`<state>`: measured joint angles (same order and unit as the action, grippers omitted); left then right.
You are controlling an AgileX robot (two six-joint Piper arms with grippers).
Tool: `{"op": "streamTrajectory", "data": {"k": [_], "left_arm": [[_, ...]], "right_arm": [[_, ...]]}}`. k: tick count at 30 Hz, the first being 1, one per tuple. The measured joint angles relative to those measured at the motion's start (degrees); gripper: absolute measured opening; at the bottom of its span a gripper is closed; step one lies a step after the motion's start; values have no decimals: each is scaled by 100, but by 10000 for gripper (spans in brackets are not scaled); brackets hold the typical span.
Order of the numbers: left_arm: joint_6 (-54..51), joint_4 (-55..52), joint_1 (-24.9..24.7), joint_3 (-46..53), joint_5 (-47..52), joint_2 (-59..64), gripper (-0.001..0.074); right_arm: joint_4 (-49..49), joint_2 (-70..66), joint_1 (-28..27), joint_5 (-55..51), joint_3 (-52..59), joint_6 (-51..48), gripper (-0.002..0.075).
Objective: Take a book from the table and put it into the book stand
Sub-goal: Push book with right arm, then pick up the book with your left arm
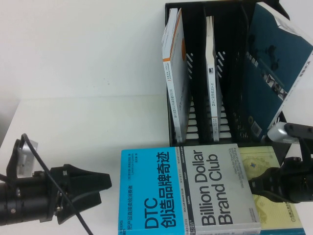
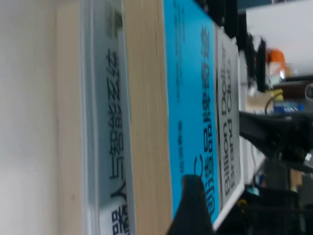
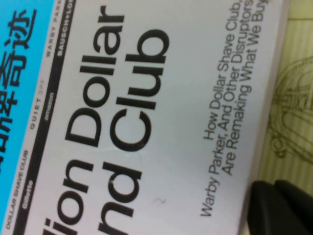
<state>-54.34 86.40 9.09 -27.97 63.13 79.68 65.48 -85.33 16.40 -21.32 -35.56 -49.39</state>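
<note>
The book (image 1: 190, 191) with a cyan and grey cover lies flat near the table's (image 1: 73, 122) front edge, on top of a pale yellow-green book (image 1: 266, 171). My left gripper (image 1: 103, 188) is open, level with the book's left edge and just short of it; one finger (image 2: 193, 210) shows in front of the cyan cover (image 2: 188, 98). My right gripper (image 1: 252, 188) is shut at the book's right edge, over the yellow-green book; its fingertips (image 3: 276, 205) sit beside the grey cover (image 3: 122, 122). The black book stand (image 1: 227, 83) stands behind the book.
The stand holds a white and orange book (image 1: 176, 73), a thin white book (image 1: 210, 63) and a large dark teal book (image 1: 274, 68) leaning at its right end. Bare white table lies to the left.
</note>
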Motion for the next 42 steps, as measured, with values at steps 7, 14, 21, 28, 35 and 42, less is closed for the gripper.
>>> {"op": "streamTrajectory", "data": {"k": [7,14,21,28,35,42], "left_arm": [[-125,-90,13,-295,237,1081,499],[-125,-103,13,-696,251,1988,500],[-67,49,-311,-735,230,2045,601],[-83,216,-813,-744,230,2045,658],[-206,636,-948,-744,240,2045,661],[-231,406,-953,-744,240,2045,662]], "right_arm": [[14,-85,0,0,-47,-102,8],[14,-85,0,0,-47,-124,8],[14,-97,0,-54,-47,-128,8],[14,-97,0,-74,-47,-142,8],[26,-99,0,-142,-59,-164,8],[936,-200,-10,-399,-59,-586,8]]}}
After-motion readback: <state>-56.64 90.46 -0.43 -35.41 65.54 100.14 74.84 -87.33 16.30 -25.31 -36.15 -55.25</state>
